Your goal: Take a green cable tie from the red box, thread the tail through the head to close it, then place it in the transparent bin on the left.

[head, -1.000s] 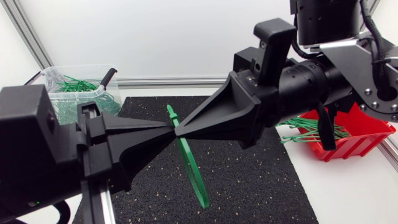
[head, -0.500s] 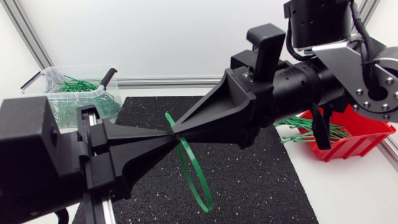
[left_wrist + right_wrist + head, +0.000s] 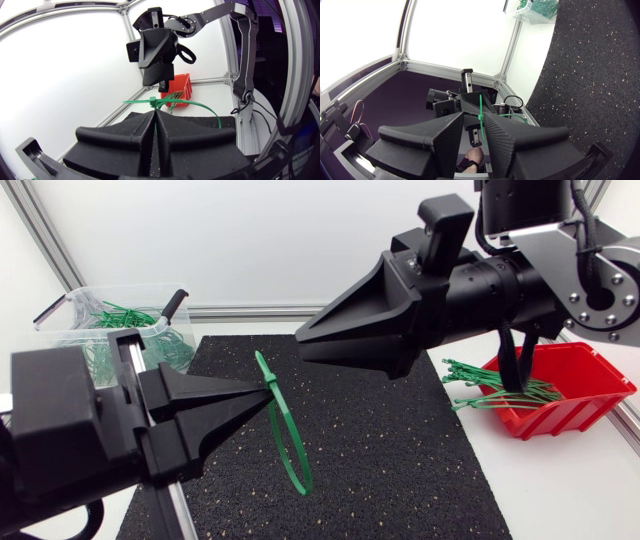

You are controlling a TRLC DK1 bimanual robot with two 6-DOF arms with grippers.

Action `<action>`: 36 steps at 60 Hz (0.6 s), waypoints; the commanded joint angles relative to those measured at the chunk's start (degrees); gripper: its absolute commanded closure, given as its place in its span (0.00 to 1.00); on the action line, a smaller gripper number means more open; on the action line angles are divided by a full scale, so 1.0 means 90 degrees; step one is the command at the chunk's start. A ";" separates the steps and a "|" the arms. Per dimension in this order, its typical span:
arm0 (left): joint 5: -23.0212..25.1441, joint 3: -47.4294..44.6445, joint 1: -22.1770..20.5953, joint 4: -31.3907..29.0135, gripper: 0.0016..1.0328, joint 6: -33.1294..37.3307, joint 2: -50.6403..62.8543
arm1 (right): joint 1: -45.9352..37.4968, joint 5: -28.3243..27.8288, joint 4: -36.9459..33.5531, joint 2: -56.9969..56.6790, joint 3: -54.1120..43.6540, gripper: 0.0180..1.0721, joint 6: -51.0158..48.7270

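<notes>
- The left tool (image 3: 262, 387) is clamped on the thin green plastic cable tie (image 3: 152, 102). The closed loop hangs under its tips.
- The right tool (image 3: 303, 348) is apart, just above, not touching the tie.
- Only the tips pinch it, so a fast swing may drop it.
- The loop may catch the rim of the clear plastic bin (image 3: 50, 310) beside the left tool.

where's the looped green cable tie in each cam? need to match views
Head view: cable tie pinched in the left gripper, loop hanging above the black mat.
Left wrist view: cable tie at that gripper's tips, band arcing off to one side.
Right wrist view: cable tie is a thin green line ahead of the open right gripper.
Shared landmark: black mat.
</notes>
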 commanded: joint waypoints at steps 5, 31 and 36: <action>-0.0406 -0.0058 -0.0255 -0.0109 0.96 0.0825 0.0019 | 0.0091 -0.0002 0.0056 0.0408 0.0227 0.66 -0.0588; -0.0914 0.0078 -0.0548 -0.0314 0.96 0.1626 0.0097 | 0.0707 0.0184 -0.0101 0.0691 0.0383 0.66 -0.1350; -0.0924 0.0088 -0.0557 -0.0324 0.96 0.1694 0.0117 | 0.0804 0.0213 -0.0208 0.0711 0.0354 0.66 -0.1487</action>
